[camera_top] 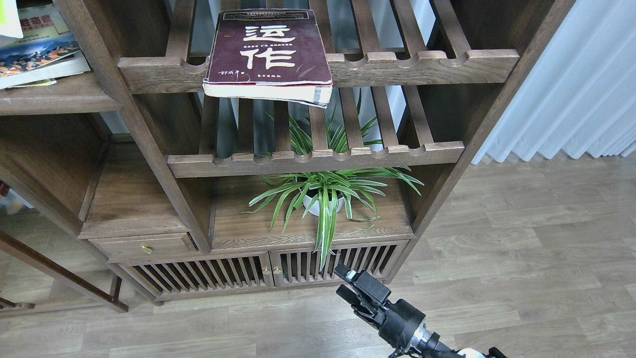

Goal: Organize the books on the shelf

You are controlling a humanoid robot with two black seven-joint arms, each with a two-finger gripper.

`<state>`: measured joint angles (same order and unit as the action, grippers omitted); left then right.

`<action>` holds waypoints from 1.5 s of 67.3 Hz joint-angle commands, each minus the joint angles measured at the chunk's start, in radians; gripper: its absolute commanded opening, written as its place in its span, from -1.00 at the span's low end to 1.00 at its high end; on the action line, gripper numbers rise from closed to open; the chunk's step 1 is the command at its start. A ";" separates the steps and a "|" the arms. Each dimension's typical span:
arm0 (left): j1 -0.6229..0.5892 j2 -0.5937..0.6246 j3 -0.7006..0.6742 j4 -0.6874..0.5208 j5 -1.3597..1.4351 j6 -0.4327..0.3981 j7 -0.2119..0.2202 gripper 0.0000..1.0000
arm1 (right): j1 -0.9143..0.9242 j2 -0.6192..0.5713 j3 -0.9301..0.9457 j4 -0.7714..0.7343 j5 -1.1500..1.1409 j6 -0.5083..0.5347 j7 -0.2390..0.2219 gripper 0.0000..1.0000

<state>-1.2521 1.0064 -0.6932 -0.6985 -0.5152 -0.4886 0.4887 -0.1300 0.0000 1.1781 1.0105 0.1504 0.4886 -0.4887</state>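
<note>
The maroon book (268,54) lies flat, cover up, on the upper slatted rack (422,62) of the bookcase, its near edge jutting out past the rack's scalloped front rail. Its long axis runs front to back, away from the robot, with the spine on the left. The only arm in view is the right one; its gripper (345,283) hangs low, well below the maroon book and somewhat right of it, in front of the cabinet doors under the potted plant (325,191). The two fingers stand apart with nothing between them, so it is released and empty. The left gripper is out of view.

Up and left of the maroon book, another book lies on the solid plank shelf (54,97), with a yellow-green one still being moved above it. Judging by the task, the maroon book belongs there, so the right gripper would need a long reach up and slightly left to the overhanging edge.
</note>
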 commanded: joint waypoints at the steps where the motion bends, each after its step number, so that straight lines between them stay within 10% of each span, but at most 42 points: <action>1: 0.002 -0.002 0.001 0.004 0.021 0.000 0.000 -0.87 | 0.001 0.000 -0.002 0.000 0.000 0.000 0.000 0.99; 37: -0.006 -0.005 0.000 0.007 0.116 0.000 0.000 0.58 | -0.008 0.000 -0.005 -0.004 0.000 0.000 0.000 0.99; 101: 0.002 0.231 0.190 -0.352 0.196 0.000 0.000 0.97 | -0.016 0.000 -0.005 -0.010 0.003 0.000 0.000 0.99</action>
<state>-1.2513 1.1698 -0.5797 -1.0062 -0.3248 -0.4885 0.4887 -0.1458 0.0000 1.1735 1.0009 0.1508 0.4887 -0.4887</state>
